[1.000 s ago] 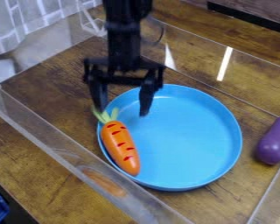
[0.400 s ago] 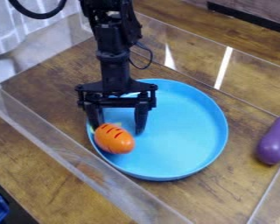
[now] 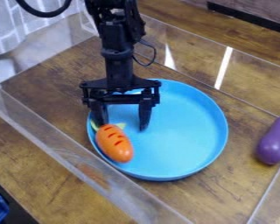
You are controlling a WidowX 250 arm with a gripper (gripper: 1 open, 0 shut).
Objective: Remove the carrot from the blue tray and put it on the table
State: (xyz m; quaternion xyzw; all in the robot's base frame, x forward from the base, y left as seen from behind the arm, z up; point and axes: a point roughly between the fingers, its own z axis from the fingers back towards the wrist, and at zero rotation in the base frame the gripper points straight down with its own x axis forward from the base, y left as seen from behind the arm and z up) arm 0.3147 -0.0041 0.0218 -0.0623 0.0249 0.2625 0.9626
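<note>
The orange carrot point(image 3: 115, 144) lies in the near left part of the round blue tray point(image 3: 189, 131), its pale green top pointing toward the tray's left rim. My black gripper point(image 3: 122, 121) points straight down just above and behind the carrot, open, with one finger over the left rim and the other over the tray floor. Nothing is between the fingers. The tray rests on the brown wood-grain table point(image 3: 60, 79).
A purple eggplant-like toy point(image 3: 273, 140) lies on the table right of the tray. Clear acrylic walls point(image 3: 60, 149) run along the near left side and around the table. A cable hangs from the arm behind the gripper.
The tray shifted slightly left across the frames. The carrot's apparent pose in the tray changed from lengthwise to end-on and back. The gripper stayed open throughout.
</note>
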